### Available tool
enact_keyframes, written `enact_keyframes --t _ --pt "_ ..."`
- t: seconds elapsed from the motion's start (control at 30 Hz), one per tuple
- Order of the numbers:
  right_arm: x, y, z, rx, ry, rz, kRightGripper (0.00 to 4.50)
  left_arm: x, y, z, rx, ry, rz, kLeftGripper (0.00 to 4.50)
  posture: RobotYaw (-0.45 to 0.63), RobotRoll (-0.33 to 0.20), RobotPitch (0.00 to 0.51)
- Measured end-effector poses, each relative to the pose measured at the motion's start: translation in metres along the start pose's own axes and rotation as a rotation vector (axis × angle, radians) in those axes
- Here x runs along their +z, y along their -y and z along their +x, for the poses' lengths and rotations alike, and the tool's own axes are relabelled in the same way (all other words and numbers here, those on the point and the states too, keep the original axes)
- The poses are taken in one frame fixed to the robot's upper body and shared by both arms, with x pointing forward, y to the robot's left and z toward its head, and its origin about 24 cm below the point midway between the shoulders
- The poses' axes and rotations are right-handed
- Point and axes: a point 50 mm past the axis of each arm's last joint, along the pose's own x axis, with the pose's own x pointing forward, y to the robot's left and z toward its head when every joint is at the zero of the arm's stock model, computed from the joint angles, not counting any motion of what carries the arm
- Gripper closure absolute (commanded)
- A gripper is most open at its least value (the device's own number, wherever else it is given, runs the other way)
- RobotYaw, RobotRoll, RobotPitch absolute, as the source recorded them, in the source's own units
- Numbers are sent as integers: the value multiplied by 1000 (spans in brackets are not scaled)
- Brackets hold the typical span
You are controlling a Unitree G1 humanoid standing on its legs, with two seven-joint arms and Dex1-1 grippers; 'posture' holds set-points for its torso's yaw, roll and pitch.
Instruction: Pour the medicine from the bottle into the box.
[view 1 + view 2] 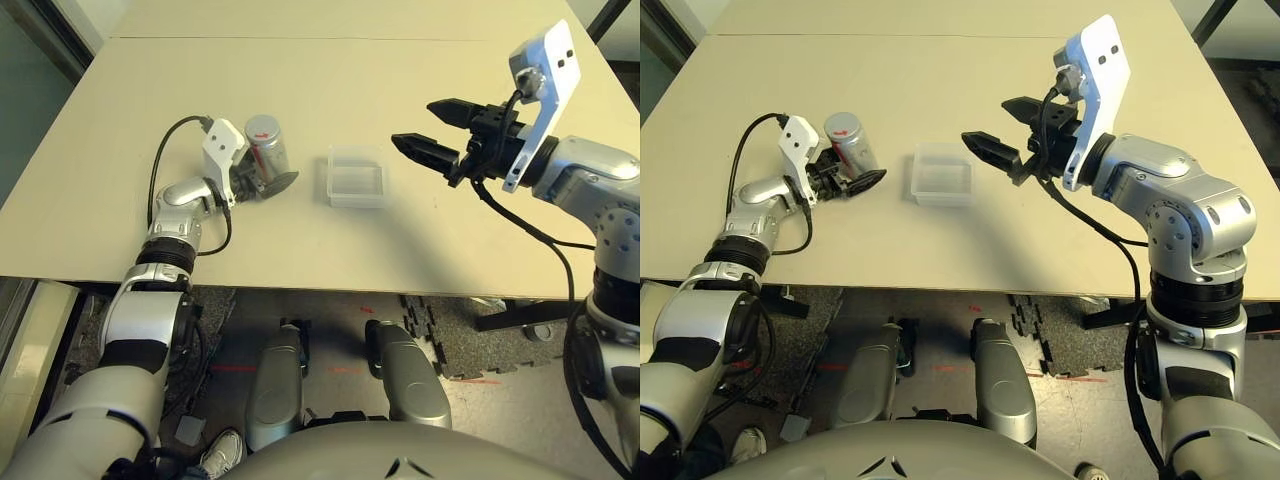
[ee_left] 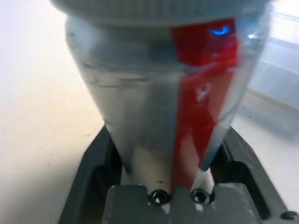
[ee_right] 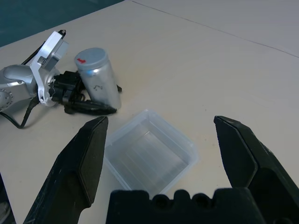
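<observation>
L fingers (image 1: 262, 184) clamped on lower body of bottle (image 1: 266, 145), cap on, red mark on top, standing about upright on counter (image 1: 120, 120). R fingers (image 1: 437, 131) spread wide, holding nothing, raised over counter just R of box (image 1: 356, 177) & pointing toward it. Box lying open-side-up, clear, between the two arms, just R of bottle, not touching it. Contents of bottle can't be seen; box empty.
</observation>
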Motion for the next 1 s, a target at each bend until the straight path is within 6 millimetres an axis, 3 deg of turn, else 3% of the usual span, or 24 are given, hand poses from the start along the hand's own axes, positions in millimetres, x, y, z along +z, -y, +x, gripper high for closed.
enact_keyframes --t 0.2,0.33,0.47,0.7,1.0 --pt "1 0 0 -2 5 -3 0 12 -2 3 2 49 13 1789 -77 0 175" --pt "2 0 1 0 15 -9 0 30 -2 7 -56 87 34 1789 -60 0 174" --pt "10 -5 9 38 41 -35 0 55 3 14 -189 120 54 1789 -46 0 170" --pt "19 -20 33 172 60 -89 0 75 21 24 -457 55 45 1789 -47 0 168" --pt "27 -35 52 273 80 -131 0 79 35 33 -605 7 63 1789 -60 0 174"
